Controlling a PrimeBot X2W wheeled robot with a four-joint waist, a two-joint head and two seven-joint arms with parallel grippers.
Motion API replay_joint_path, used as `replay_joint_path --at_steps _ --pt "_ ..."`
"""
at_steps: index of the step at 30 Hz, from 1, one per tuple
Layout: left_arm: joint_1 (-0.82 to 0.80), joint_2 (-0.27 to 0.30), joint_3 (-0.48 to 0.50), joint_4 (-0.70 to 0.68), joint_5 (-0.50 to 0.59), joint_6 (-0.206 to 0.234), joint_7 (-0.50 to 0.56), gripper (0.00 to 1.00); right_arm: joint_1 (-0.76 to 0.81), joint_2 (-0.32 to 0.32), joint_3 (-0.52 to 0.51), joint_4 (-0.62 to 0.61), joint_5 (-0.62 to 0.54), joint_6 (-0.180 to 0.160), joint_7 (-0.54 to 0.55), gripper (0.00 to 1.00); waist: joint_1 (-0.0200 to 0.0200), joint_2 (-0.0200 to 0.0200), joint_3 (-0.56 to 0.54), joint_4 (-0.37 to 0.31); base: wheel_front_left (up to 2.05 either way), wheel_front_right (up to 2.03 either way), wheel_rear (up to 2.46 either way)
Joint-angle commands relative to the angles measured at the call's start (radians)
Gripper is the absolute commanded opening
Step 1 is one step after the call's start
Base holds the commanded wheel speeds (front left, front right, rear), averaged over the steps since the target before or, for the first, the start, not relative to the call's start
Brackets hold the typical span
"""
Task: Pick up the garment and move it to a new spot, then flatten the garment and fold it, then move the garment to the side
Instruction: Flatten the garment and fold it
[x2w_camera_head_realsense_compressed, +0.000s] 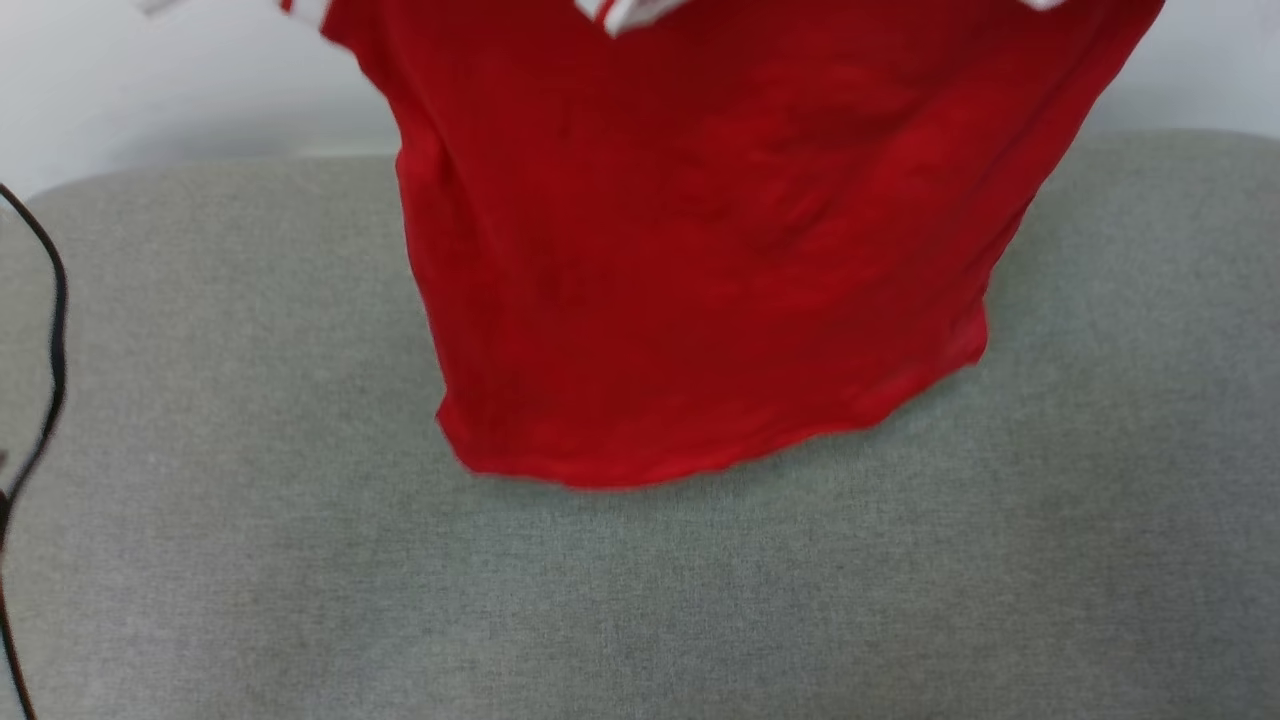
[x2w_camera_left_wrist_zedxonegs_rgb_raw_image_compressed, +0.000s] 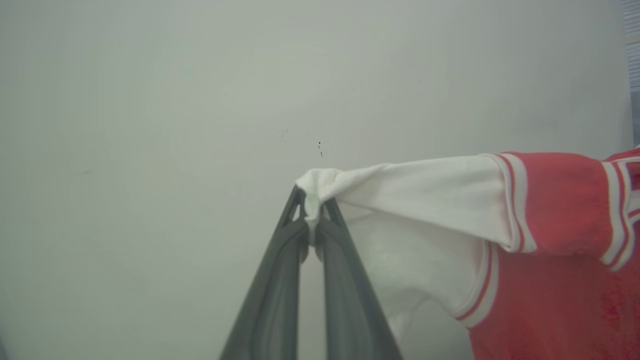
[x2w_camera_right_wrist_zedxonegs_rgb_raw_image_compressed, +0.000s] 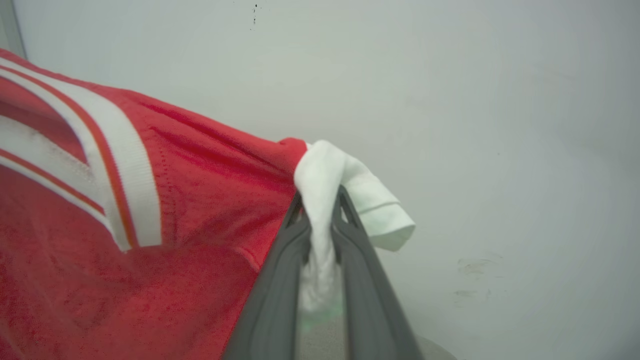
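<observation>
Grey fabric couch (x2w_camera_head_realsense_compressed: 200, 450) against plain pale wall (x2w_camera_head_realsense_compressed: 150, 90)

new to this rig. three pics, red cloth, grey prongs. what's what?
It is a wheeled robot with two arms. The top picture comes from its head camera, looking down at a grey cushioned surface. The other two come from cameras on each wrist, looking along the grey fingers. The red cloth is the garment, a jersey with white panels and striped trim, hanging above the surface. The left gripper has its jaws shut on one white corner, and the right gripper on another, stretching it between them. A black cable runs at the left.
</observation>
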Motion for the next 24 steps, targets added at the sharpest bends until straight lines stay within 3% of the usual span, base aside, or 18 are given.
replay_joint_path --at_steps 1,10,18,24 --pt "-0.031 0.01 -0.008 0.027 0.011 -0.008 -0.005 0.0 -0.033 -0.01 0.011 0.013 -0.014 -0.001 -0.009 0.0 0.0 0.0 0.063 0.004 0.0 0.0 0.0" --pt "-0.44 0.006 -0.126 0.322 0.068 -0.091 -0.06 0.0 -0.373 -0.07 0.124 0.203 -0.129 -0.001 -0.128 0.0 0.0 0.0 0.281 0.017 0.0 0.0 0.0" --pt "-0.787 -0.049 -0.204 0.646 0.126 -0.121 -0.182 0.0 -0.623 -0.053 0.198 0.462 -0.236 -0.001 -0.334 0.0 0.0 0.0 0.408 0.034 0.0 0.0 0.0" --pt "-0.908 -0.077 -0.25 0.858 0.148 -0.138 -0.298 0.0 -0.714 0.013 0.198 0.648 -0.298 -0.001 -0.5 0.0 0.0 0.0 0.464 0.05 0.0 0.0 0.0"
